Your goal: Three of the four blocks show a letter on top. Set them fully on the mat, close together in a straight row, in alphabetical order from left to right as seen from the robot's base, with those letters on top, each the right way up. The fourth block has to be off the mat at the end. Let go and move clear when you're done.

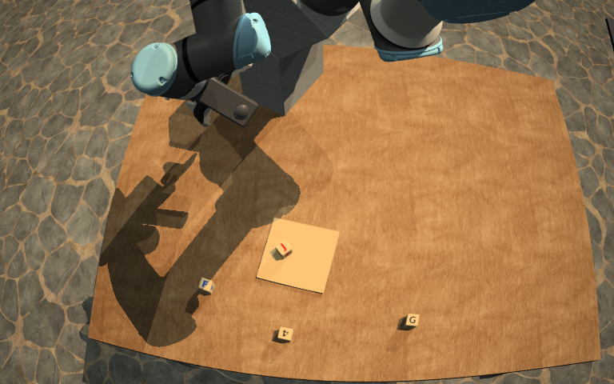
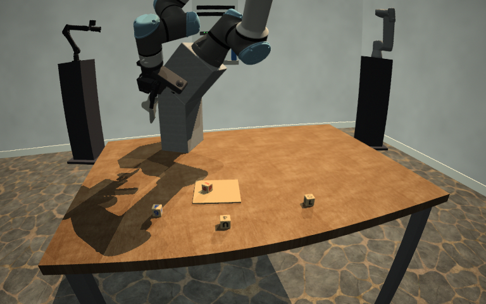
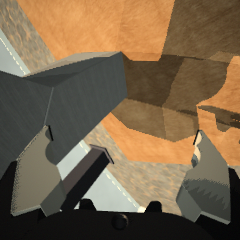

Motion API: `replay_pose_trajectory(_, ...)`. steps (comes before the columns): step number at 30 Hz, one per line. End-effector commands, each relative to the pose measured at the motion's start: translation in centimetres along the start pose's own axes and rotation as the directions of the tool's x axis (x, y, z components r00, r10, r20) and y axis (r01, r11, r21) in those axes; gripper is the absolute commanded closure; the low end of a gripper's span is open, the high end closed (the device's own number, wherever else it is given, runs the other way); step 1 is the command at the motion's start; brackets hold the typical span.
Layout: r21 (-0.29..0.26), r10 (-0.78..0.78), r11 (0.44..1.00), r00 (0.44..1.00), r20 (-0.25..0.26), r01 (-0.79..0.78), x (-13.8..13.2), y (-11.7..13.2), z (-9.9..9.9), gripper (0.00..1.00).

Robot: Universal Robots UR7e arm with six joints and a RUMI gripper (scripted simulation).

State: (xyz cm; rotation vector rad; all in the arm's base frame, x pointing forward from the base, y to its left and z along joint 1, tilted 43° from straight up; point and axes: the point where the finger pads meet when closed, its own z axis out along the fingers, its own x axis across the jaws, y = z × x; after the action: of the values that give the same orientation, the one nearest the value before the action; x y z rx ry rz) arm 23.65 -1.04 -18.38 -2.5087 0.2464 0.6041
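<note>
from where i stand, the wrist view shows what the other two can't: the gripper (image 1: pixel 203 118) (image 2: pixel 152 116) (image 3: pixel 123 129) has its jaws spread wide, with nothing pinched between them. the top view gives me the upper faces best, a blue f on the left block (image 1: pixel 206 286) (image 2: pixel 157 210), a black 4 on the near block (image 1: pixel 285 334) (image 2: pixel 224 221), a black g on the right block (image 1: pixel 412 321) (image 2: pixel 309 200), and a red mark i can't name surely on the mat block (image 1: pixel 283 248) (image 2: pixel 206 187). the outside view adds side faces, a u below the 4 and an l below the g. that red-marked one sits alone on the pale mat (image 1: pixel 308 266) (image 2: pixel 225 193), toward its left edge, turned askew to it, with more room on its right. the other three are off the mat: f to the left, by the edge of the arm's shadow, 4 on the near side, g well apart to the right. the near edge of the table (image 1: pixel 430 181) (image 2: pixel 279 161) (image 3: pixel 95 25) curves past 4 and g. the jaws hang above the far left part, beside the grey pedestal (image 1: pixel 282 86) (image 2: pixel 171 121) (image 3: pixel 90 95), well apart from every block, and the wrist view shows none of the four.
</note>
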Motion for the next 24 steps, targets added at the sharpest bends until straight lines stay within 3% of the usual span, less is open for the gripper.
replay_pose_trajectory(1,0.0,0.0,1.0,1.0,-0.001,0.0,0.02,0.03,-0.03,0.0)
replay_pose_trajectory(24,-0.005,0.007,1.0,1.0,-0.011,-0.007,0.46,-0.07,-0.07,0.0)
